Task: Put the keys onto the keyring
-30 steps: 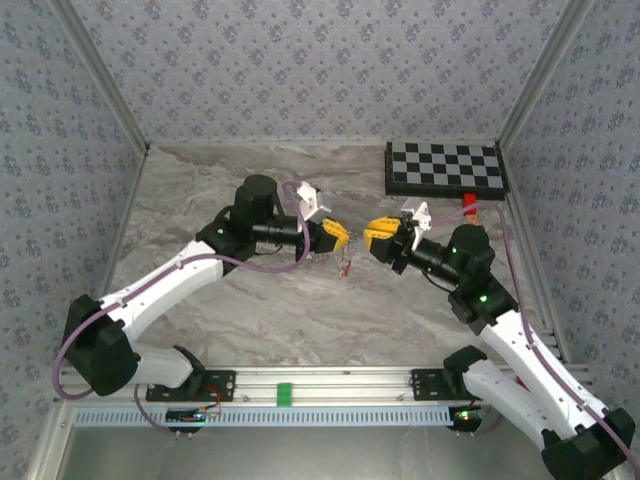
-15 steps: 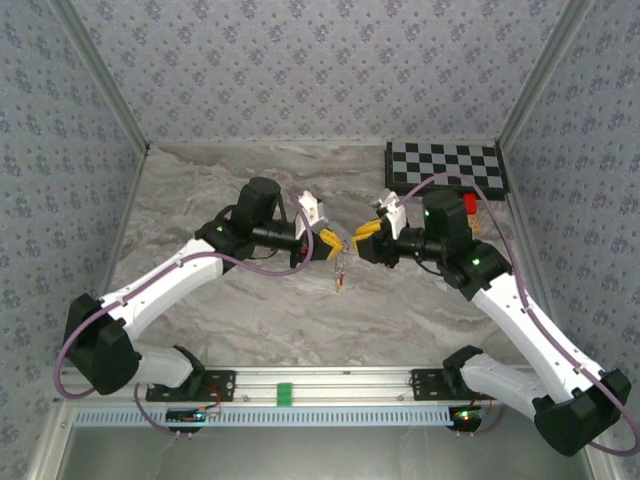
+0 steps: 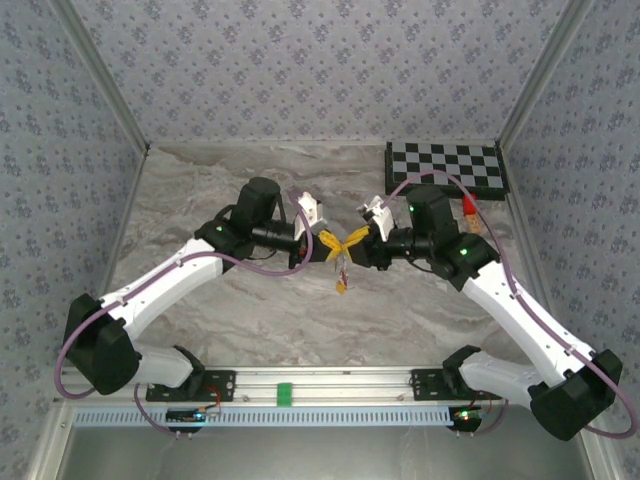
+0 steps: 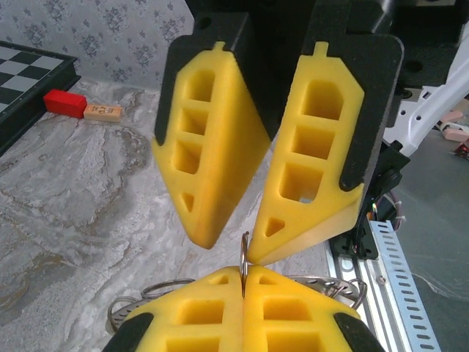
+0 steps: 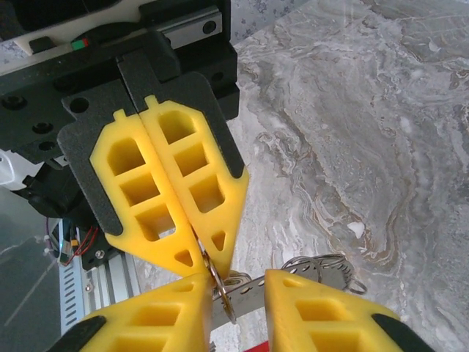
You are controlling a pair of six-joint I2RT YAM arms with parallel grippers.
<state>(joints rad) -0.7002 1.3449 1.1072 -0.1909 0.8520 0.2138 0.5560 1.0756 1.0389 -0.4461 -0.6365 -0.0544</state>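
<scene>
While the left claw (image 4: pixel 242 282) is pinched shut on the thin edge of the keyring (image 4: pixel 244 253) above the mid-tabletop (image 3: pixel 260 320), the right claw (image 5: pixel 236 286) stands open around the dangling metal. It should close gently, square to the loop, without tugging it loose. The keys (image 3: pixel 341 286) seem to hang just below. Walls, chessboard (image 3: pixel 445 168) and tabletop edges lie well apart, leaving free room.

We note white arm links (image 3: pixel 170 285), black joints (image 3: pixel 262 195), black shoulder housings (image 3: pixel 100 355). Mauve cables (image 3: pixel 437 176) loop along both arms. Small green lights (image 3: pixel 463 243) glow on joints. Fingers (image 4: pixel 212 169): yellow wedges, hollow rectangular cells, small triangle at tip, black backing plates (image 4: pixel 370 110).
</scene>
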